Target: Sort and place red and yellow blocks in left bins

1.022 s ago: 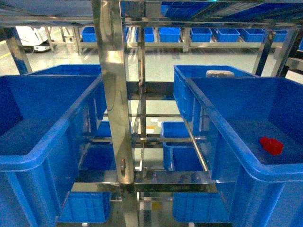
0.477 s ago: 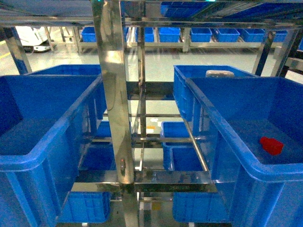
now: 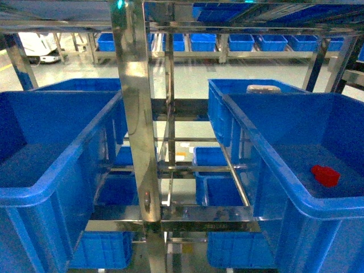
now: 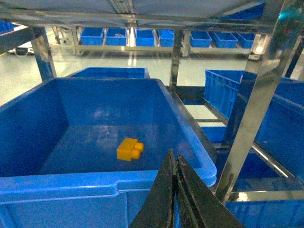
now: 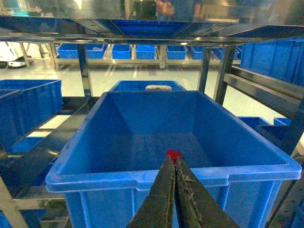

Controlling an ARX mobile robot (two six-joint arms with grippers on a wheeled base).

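Observation:
The yellow block, orange-yellow with two studs, lies on the floor of the left bin, a deep blue crate. My left gripper is shut and empty, hovering outside the near rim to the block's right. The red block rests on the floor of the right-hand blue crate. In the right wrist view only its top peeks out behind my right gripper, which is shut, empty and in front of that crate's near rim. Neither gripper appears in the head view, where the left bin hides the yellow block.
A shiny steel upright of the rack stands between the two front crates. More blue crates sit behind and on lower shelves. A pale object lies on the back right crate. A shelf runs overhead.

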